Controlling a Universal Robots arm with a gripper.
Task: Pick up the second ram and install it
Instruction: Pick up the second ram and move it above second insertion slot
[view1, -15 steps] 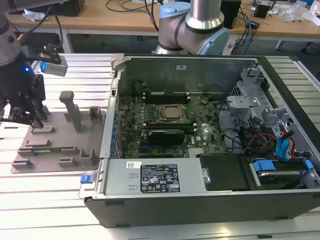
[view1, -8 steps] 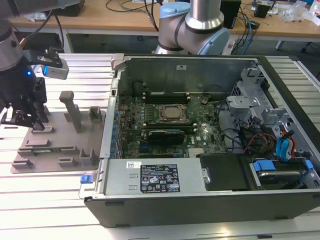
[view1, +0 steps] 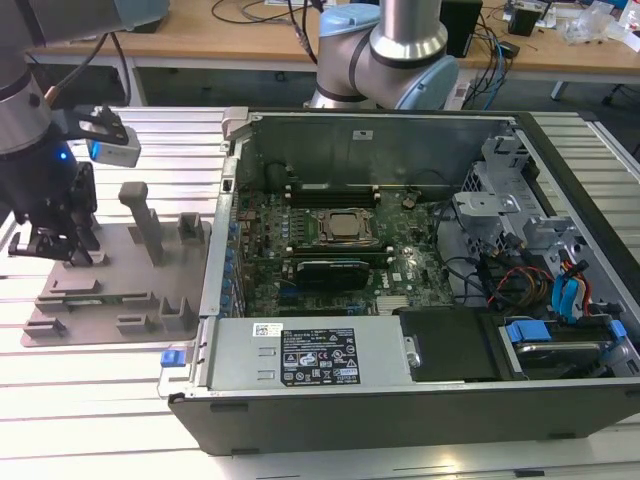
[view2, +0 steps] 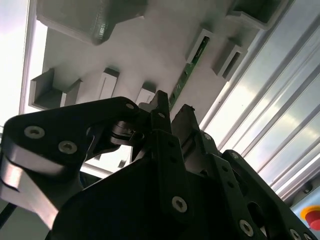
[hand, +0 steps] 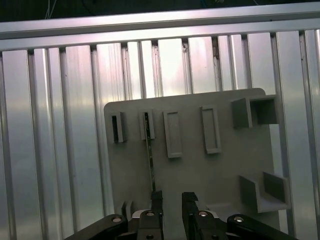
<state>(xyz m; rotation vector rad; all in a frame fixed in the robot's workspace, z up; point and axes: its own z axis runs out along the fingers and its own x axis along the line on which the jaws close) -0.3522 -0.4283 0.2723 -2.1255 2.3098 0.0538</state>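
While the gripper (hand: 172, 199) hangs low over the grey tray (hand: 200, 175), its two black fingers (hand: 157, 202) stand a little apart. There is a small gap between them, and they hold nothing. Just past the fingertips is the second ram (hand: 149, 150). It stands on its thin edge in the tray. One end sits in a small holder and the other end is close to one finger. In the second wrist view the ram's green strip runs toward the gap between the fingers, but I cannot tell if it touches them. On one side of the ram the tray floor is flat and bare, so there is open room. More slot blocks (hand: 172, 132) stand in a row, and corner walls (hand: 260, 187) stand near one tray edge. The tray lies on the ridged metal worktop (hand: 65, 125), which runs wide and open around it. In the exterior view, the open computer case (view1: 400, 400) lies to the exterior view's right of the tray, with its side wall close to the tray's edge. Inside it, the board (view1: 330, 270) has long black slots (view1: 330, 190), well apart from the ram.
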